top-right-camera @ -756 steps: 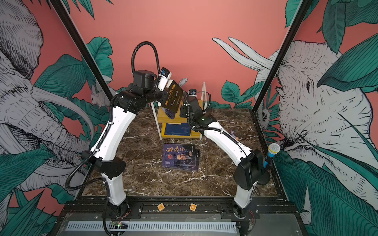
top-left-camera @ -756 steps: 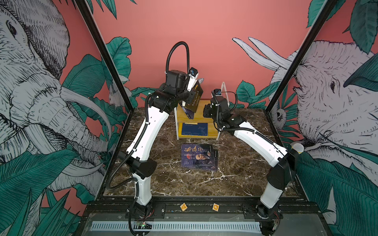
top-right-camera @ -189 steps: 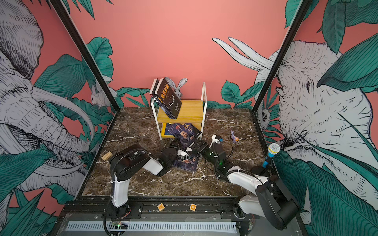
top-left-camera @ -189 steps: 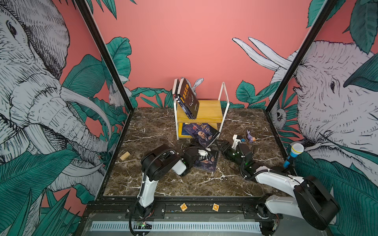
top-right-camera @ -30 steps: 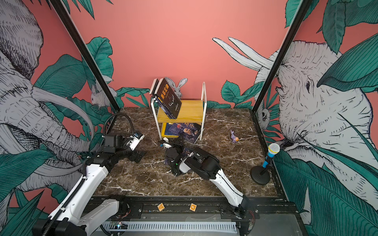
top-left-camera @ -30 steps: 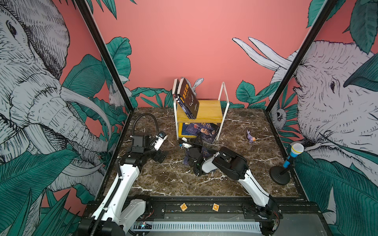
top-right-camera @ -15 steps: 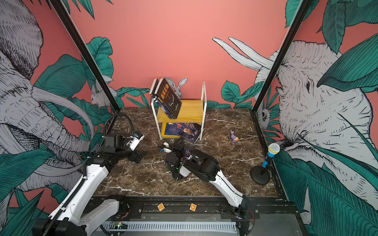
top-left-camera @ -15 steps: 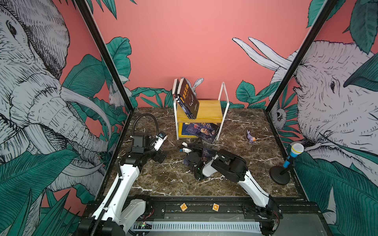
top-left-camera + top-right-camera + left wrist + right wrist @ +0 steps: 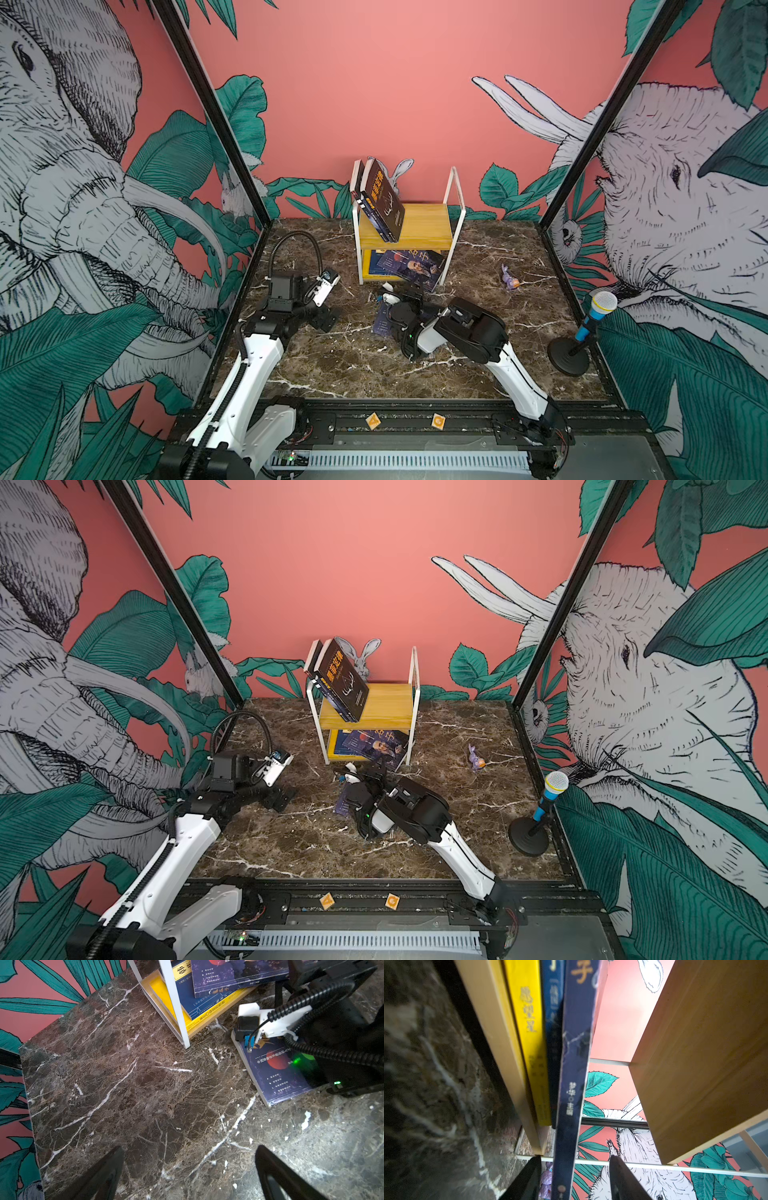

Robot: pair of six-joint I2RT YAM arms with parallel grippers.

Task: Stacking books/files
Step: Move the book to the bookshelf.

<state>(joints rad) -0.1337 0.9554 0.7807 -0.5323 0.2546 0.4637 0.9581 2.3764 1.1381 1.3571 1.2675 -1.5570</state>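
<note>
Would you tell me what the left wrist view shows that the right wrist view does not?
Only the left wrist view: the loose navy book flat on the marble table, and the open left gripper. Only the right wrist view: the shelf's upper board, a purple toy, and the open right gripper. Both: the marble, plus the stacked yellow book, blue book and top navy book.

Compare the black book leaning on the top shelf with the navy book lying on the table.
Pose: the black book leans tilted against the books behind it; the navy book lies flat.
Place: the black book stands on the yellow top shelf, the navy book on the marble table.
Cover: the black book shows an orange title, the navy book a red disc.
Both carry Chinese text.
</note>
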